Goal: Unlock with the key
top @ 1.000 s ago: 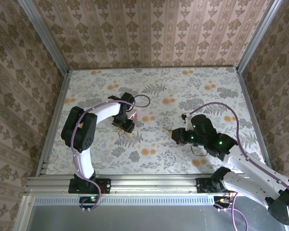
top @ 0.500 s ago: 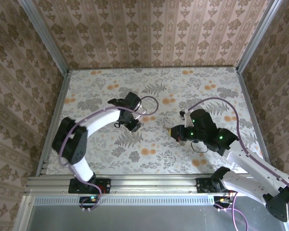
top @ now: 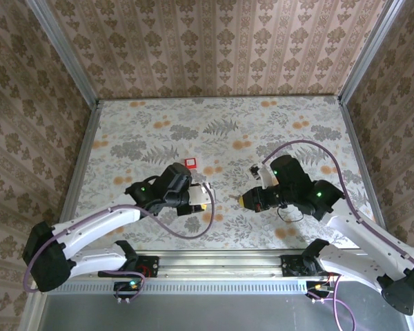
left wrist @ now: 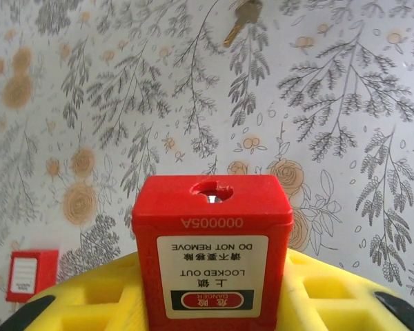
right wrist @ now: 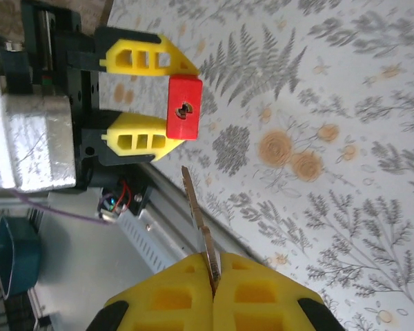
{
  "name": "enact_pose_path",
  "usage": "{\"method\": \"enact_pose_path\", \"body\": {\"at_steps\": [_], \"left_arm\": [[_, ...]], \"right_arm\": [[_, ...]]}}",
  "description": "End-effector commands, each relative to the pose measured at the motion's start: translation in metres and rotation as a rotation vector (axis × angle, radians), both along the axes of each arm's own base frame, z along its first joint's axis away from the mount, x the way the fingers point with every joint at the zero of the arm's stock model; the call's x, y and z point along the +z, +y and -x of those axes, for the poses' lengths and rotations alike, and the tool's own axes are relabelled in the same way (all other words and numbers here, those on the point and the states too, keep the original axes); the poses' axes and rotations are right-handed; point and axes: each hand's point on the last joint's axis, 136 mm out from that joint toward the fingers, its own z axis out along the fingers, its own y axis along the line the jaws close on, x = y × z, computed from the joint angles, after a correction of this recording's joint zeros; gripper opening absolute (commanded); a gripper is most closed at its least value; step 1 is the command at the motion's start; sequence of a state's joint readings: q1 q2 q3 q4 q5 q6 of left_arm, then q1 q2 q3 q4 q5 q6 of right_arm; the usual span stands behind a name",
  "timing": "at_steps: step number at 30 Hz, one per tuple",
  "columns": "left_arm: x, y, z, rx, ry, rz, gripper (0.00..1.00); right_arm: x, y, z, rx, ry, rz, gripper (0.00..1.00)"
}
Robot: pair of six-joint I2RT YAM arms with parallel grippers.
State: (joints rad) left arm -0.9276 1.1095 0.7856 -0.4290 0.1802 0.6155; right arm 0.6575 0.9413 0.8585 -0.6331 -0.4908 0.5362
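Observation:
A red padlock [left wrist: 212, 255] with a white "LOCKED OUT" label sits between the yellow fingers [left wrist: 331, 289] of my left gripper [top: 201, 200], which is shut on it. Its keyhole [left wrist: 212, 193] faces away from the wrist, and its shackle is hidden. My right gripper [top: 245, 201] is shut on a brass key [right wrist: 196, 221], blade pointing out at the padlock [right wrist: 184, 107]. Key tip and keyhole are a short gap apart. In the left wrist view the key [left wrist: 238, 17] hangs near the top edge.
A small red tag [top: 190, 163] with a white label lies on the floral tabletop [top: 297, 124] behind the left gripper, and it appears as a tag [left wrist: 31, 274] at the lower left. The metal front rail [top: 214, 262] runs just below both grippers.
The left arm has swung from the table's middle left toward the near centre, carrying the padlock and uncovering the red tag. The right gripper has shifted slightly left and nearer with the key.

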Motion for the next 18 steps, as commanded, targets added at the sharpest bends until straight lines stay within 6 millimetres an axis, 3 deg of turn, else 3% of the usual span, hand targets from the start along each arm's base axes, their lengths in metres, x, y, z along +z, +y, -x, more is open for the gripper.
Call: {"method": "enact_pose_path", "body": {"at_steps": [1,6,18], "left_arm": [[0.023,-0.012,0.003,-0.094,-0.125,0.049,0.12],[0.016,-0.014,0.015,-0.138,-0.141,0.013,0.08],[0.01,-0.017,0.022,-0.159,-0.132,-0.01,0.04]], "right_arm": [[0.006,0.017,0.011,0.105,0.017,-0.046,0.0],[-0.003,0.032,0.017,0.178,0.042,-0.027,0.0],[-0.01,0.036,0.014,0.169,0.042,-0.013,0.0]]}}
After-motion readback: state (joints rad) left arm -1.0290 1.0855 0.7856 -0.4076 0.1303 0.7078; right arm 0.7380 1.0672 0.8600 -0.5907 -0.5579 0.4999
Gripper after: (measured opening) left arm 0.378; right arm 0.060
